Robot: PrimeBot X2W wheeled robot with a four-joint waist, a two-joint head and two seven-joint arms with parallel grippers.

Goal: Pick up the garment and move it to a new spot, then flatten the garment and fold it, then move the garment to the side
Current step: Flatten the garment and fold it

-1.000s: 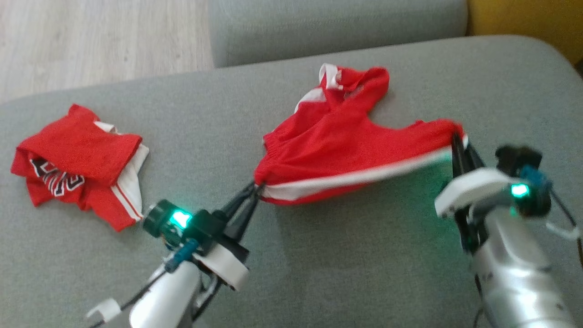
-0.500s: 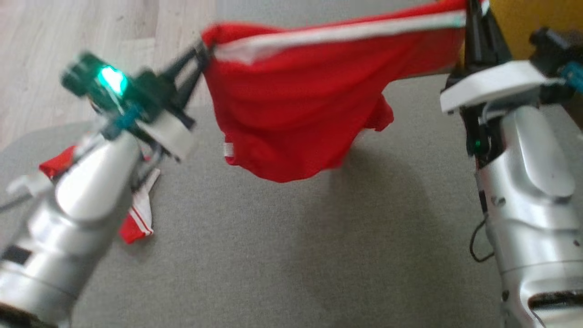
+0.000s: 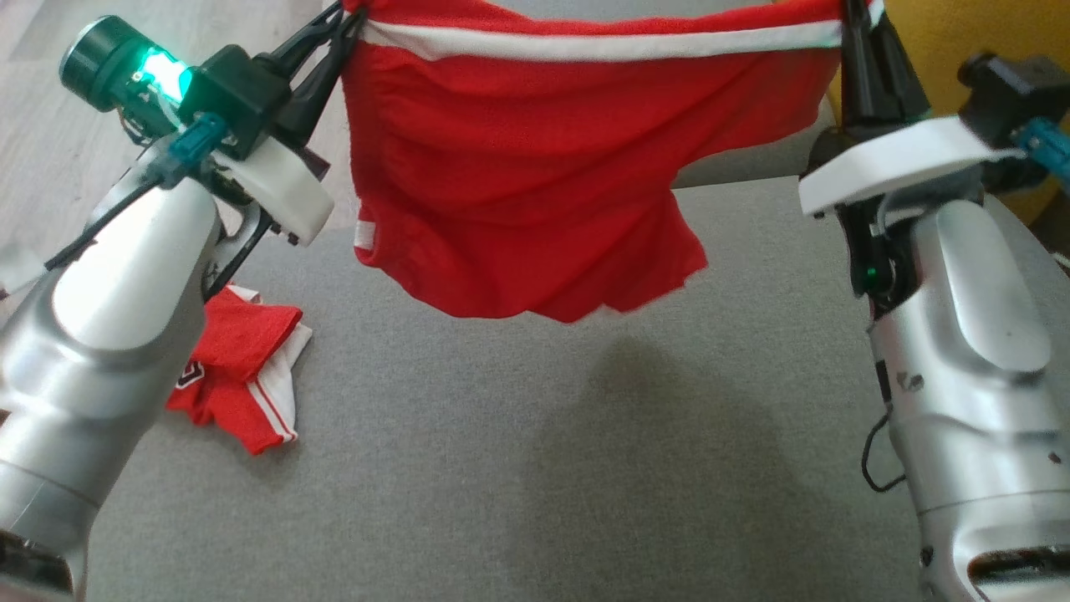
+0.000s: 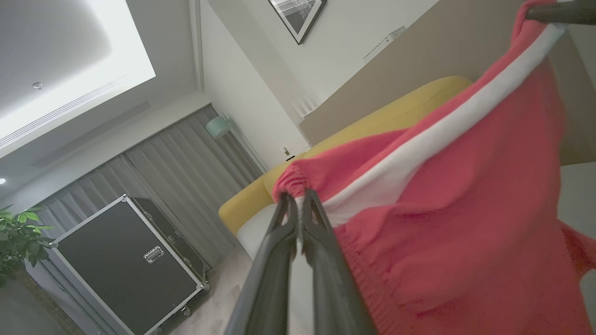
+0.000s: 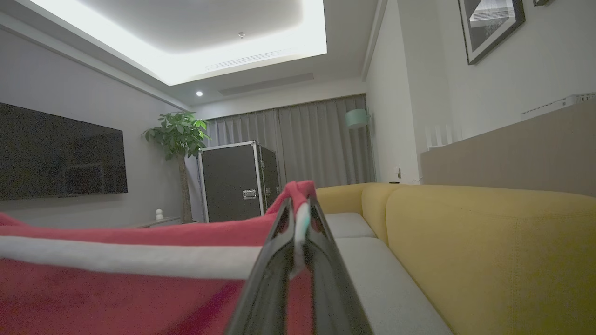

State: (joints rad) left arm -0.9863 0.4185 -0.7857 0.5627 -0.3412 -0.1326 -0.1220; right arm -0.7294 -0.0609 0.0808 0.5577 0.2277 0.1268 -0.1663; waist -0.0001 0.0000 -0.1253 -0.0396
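Observation:
The garment (image 3: 535,167) is a pair of red shorts with a white stripe, hanging stretched in the air above the grey cushion (image 3: 518,451). My left gripper (image 3: 347,12) is shut on its left waist corner, and my right gripper (image 3: 854,10) is shut on the right corner. The stripe runs taut between them along the top. In the left wrist view the left gripper (image 4: 298,204) pinches the bunched red waistband (image 4: 298,179). The right wrist view has the right gripper (image 5: 298,209) clamped on the garment (image 5: 130,274), red cloth spreading left.
A second red garment (image 3: 242,372) with white trim lies crumpled on the cushion at the left, partly behind my left forearm. Wood floor (image 3: 50,150) lies beyond the cushion's left edge. A yellow sofa (image 5: 489,242) and a black flight case (image 5: 237,179) stand in the room.
Both grippers have lifted the garment off the cushion, and it now hangs spread between them. The garment's lower edge has swung and settled. The head view has shifted too.

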